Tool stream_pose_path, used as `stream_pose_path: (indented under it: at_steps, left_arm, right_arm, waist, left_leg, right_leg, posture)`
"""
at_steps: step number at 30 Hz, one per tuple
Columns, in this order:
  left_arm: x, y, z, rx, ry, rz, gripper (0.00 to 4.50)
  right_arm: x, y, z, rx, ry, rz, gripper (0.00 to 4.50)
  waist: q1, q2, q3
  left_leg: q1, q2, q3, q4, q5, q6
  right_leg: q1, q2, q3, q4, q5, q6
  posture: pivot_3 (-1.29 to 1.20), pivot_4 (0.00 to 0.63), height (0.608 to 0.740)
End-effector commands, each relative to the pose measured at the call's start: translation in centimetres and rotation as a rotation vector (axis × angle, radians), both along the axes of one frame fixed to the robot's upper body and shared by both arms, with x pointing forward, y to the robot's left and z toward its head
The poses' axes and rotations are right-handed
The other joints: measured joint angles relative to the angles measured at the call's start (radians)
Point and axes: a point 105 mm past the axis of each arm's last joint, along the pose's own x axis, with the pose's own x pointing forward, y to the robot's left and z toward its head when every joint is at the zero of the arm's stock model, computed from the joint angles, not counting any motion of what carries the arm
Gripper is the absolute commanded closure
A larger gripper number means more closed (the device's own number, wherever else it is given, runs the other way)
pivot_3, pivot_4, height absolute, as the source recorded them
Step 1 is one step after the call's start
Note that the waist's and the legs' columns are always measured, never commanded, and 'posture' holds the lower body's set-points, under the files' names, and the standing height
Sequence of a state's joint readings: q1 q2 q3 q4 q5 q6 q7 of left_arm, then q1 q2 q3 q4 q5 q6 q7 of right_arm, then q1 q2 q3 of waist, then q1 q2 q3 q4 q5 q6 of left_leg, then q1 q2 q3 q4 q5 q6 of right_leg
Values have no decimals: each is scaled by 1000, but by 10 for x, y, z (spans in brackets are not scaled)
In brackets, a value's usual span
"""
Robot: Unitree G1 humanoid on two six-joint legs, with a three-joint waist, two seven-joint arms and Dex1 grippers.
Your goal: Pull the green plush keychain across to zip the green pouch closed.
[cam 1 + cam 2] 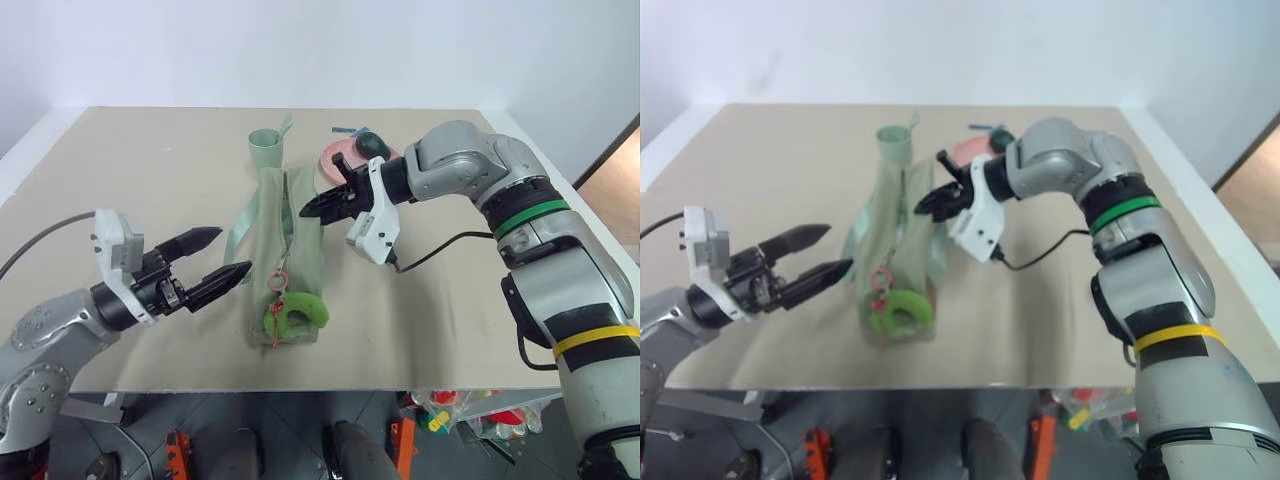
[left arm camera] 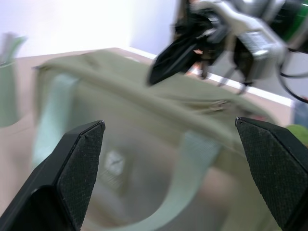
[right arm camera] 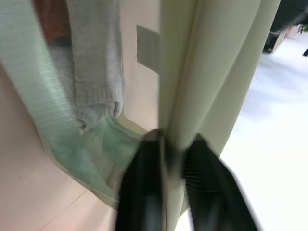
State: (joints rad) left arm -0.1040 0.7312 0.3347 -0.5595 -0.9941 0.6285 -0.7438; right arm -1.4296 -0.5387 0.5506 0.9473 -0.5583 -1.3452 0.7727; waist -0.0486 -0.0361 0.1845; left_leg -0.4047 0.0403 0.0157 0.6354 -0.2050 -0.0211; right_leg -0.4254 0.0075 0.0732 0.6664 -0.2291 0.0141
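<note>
Left gripper [image 1: 231, 253] fingers spread wide, hovering just beside the green pouch [image 1: 285, 255] standing mid-table, green plush keychain [image 1: 297, 314] hanging at its near end, right gripper [image 1: 312, 207] pinched on the pouch's top fabric farther back.

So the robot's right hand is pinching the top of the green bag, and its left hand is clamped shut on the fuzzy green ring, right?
Not quite. The right hand is pinching the green bag, but the left hand is open beside it and holds nothing. The fuzzy green ring lies untouched at the bag's near end. The left eye view shows this.
</note>
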Motion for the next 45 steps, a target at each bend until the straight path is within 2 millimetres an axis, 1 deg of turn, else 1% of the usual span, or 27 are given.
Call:
stream_pose_path:
  at_steps: [1,3,6,15,18,23,28,31,34,40,44,45]
  left_arm:
    - [-15,-15,7,39,-6,-135,0]
    - [-18,-19,10,60,-5,-173,0]
    - [-15,-19,14,82,-19,-180,0]
    - [-5,-16,11,92,-34,-147,0]
    - [-3,-15,10,96,-34,-141,0]
    - [-1,-15,7,94,-30,-135,0]
    - [0,-16,6,92,-27,-135,0]
    - [1,-15,6,91,-27,-135,0]
    - [1,-16,6,92,-28,-136,0]
    - [1,-17,6,90,-27,-139,0]
    - [6,-18,9,84,-48,-127,0]
    - [7,-19,9,83,-54,-120,0]
  right_arm:
    - [-1,2,10,-10,-34,12,4427]
    - [0,0,10,-17,-29,3,4427]
    - [1,-6,12,-38,-21,-32,4427]
    - [3,-13,31,-23,14,-147,4427]
    - [6,-19,36,-17,20,-213,4427]
    - [15,-35,40,-31,55,-366,4427]
    - [25,-61,44,-70,71,-567,4427]
    - [26,-73,46,-80,101,-666,4427]
    - [22,-82,45,-97,162,-762,4427]
    - [12,-78,49,-93,203,-811,4427]
    - [8,-70,44,-88,280,-822,4427]
    - [7,-70,43,-82,301,-829,4116]
  waist:
    - [0,0,0]
    - [0,0,0]
    - [0,0,0]
    - [0,1,0]
    - [1,1,0]
    - [1,1,0]
    - [2,1,0]
    - [2,1,1]
    - [2,1,1]
    - [1,1,1]
    - [2,1,1]
    - [2,1,1]
  left_leg:
    - [0,0,0,0,0,0]
    - [0,2,0,0,0,0]
    - [0,4,-1,0,0,0]
    - [1,6,-1,0,0,0]
    - [1,6,-1,0,0,0]
    - [0,6,-1,0,0,0]
    - [0,6,-1,0,0,0]
    - [0,6,-1,0,0,0]
    - [0,6,0,0,0,0]
    - [-1,6,0,-1,0,0]
    - [-1,6,0,-1,0,0]
    - [-1,6,0,0,0,0]
  right_leg:
    - [0,0,0,0,0,0]
    - [0,2,0,0,0,0]
    - [0,4,-1,0,0,0]
    - [0,6,-2,1,0,-1]
    - [0,6,-2,1,0,-2]
    - [-1,5,-1,1,-1,-2]
    - [-2,6,-2,1,-1,-2]
    - [-2,6,-2,1,-1,-2]
    - [-2,6,-2,1,-1,-1]
    - [-4,7,-2,2,1,1]
    - [-4,7,-2,2,1,1]
    - [-4,6,-2,2,1,1]
  posture:
    - [0,150,740]
    - [0,150,740]
    - [0,150,740]
    - [0,150,740]
    - [0,150,740]
    - [0,150,740]
    - [0,150,740]
    - [0,150,740]
    - [0,150,740]
    - [0,150,740]
    - [0,150,740]
    - [0,150,740]
